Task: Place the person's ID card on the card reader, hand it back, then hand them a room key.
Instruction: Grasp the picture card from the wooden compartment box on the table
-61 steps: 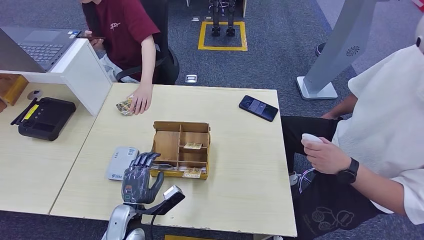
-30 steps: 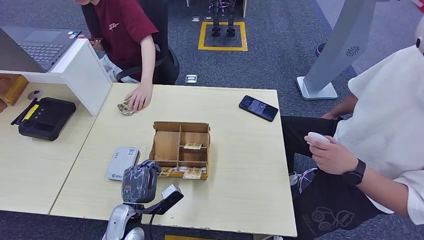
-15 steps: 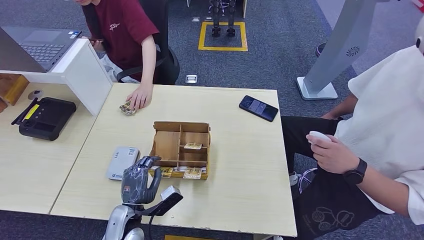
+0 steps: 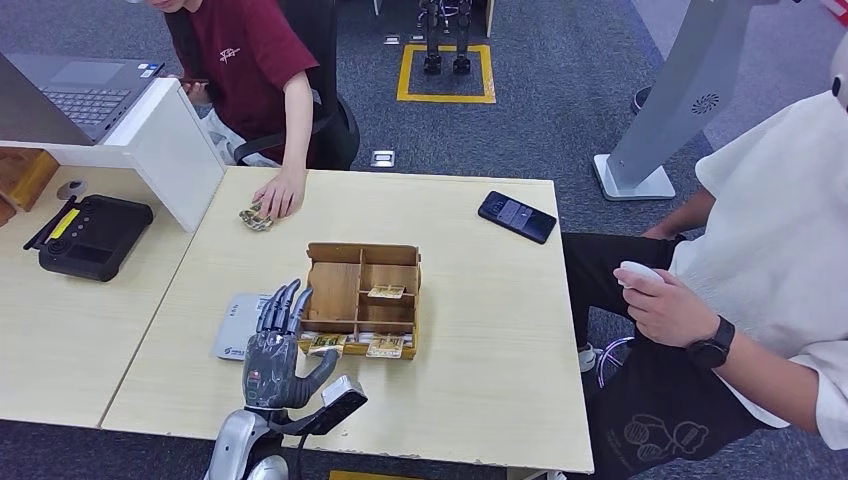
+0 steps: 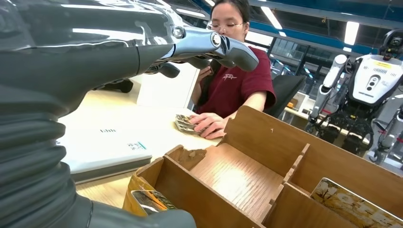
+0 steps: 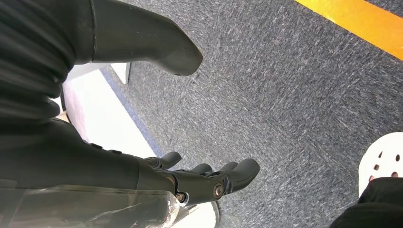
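Nearest the robot, the left hand (image 4: 273,352) hovers over the front edge of the pale worktop (image 4: 480,330) with its fingers (image 4: 282,304) spread apart and straight, holding nothing; they reach over the gap between the card reader (image 4: 238,322) and the wooden organizer (image 4: 362,297). The reader is a flat white-grey box lying just left of the organizer. The organizer is a low tray split into compartments, and cards (image 4: 372,346) lie in its front row (one more sits in a small compartment on its right side); in the left wrist view a patterned card (image 5: 354,207) rests in one compartment and another (image 5: 149,201) stands at the front wall. The right hand (image 6: 204,178) hangs beside the body over grey carpet, fingers loosely extended and apart, empty. Farther back on the worktop, a black phone (image 4: 516,216) lies near the right rear corner. At the far left edge a person in a maroon shirt (image 4: 252,52) rests a hand (image 4: 278,193) on a stack of patterned cards, which lies flat on the worktop, well apart from the reader. Another person in a white shirt (image 4: 775,240) sits to the right, holding a small white object (image 4: 634,272).
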`<state>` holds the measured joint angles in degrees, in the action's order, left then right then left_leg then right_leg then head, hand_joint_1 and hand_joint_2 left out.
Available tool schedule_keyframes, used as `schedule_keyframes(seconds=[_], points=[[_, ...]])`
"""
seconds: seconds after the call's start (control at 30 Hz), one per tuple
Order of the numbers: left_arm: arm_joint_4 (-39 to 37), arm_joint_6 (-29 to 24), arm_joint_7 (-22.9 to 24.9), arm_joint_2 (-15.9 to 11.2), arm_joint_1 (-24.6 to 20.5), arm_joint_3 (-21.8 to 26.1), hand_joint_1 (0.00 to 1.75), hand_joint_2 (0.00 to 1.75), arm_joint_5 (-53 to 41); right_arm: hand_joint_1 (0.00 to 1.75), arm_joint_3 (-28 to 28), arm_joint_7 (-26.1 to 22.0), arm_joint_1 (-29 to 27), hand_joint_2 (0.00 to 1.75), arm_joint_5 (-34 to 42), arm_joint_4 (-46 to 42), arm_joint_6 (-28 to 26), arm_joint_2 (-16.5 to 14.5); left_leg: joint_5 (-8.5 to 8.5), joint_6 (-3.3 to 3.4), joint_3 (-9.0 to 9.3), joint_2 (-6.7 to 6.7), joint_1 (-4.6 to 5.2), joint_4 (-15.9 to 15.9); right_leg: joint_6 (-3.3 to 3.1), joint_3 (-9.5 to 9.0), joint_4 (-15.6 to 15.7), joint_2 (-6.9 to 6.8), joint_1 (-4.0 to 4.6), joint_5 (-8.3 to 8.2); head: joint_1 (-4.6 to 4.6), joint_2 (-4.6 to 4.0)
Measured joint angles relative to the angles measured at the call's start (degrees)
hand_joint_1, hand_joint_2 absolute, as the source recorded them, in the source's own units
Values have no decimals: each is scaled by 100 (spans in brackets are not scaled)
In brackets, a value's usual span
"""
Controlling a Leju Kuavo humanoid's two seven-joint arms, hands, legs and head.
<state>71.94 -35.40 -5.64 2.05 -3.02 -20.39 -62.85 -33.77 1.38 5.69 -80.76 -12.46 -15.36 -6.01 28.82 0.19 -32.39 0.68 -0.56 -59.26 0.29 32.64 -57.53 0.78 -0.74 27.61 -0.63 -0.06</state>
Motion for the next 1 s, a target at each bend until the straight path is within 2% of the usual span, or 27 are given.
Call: schedule_keyframes(seconds=[0.73,1.0], points=[[51,-11,-29,7,50,0,0,175,-7,0,8,17,0,175,-9,0,1,0,0,0,4,0,0,0,0,-3,0,0,0,0,-1,-1],[214,-174,-111,7,93,0,0,175,58,0,17,17,-1,175,-4,0,2,-1,0,0,4,0,0,0,0,-3,0,0,0,0,-1,0]])
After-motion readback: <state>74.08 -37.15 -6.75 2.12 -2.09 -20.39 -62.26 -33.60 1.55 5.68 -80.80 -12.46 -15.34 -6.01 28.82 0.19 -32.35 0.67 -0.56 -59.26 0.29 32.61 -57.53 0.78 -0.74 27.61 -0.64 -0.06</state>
